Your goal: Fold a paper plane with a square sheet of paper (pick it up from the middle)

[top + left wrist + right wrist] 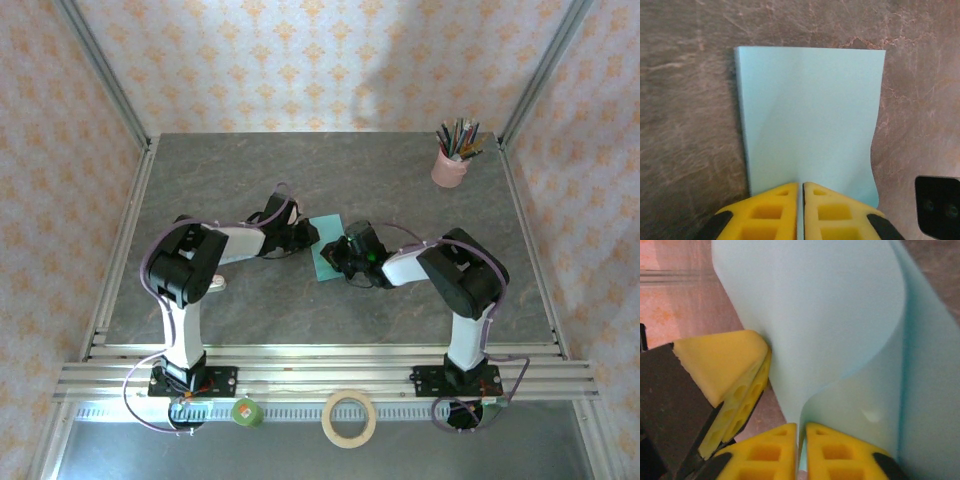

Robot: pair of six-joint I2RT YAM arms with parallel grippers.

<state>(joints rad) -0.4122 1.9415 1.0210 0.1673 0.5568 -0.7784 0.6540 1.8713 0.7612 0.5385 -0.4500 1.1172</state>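
The square sheet of paper, light turquoise, lies mid-table between the two arms, folded over on itself. In the left wrist view the paper lies flat ahead of my left gripper, whose yellow fingers are shut on its near edge. In the right wrist view the paper curls up in a loop, and my right gripper is shut on its lower edge, with a thin slit between the fingers. The left gripper's yellow finger touches the sheet's far side. From above, left gripper and right gripper meet at the sheet.
A pink cup of pencils stands at the back right. A tape roll and a green roll lie in front of the rail. A small pale object lies by the left arm. Patterned walls enclose the table.
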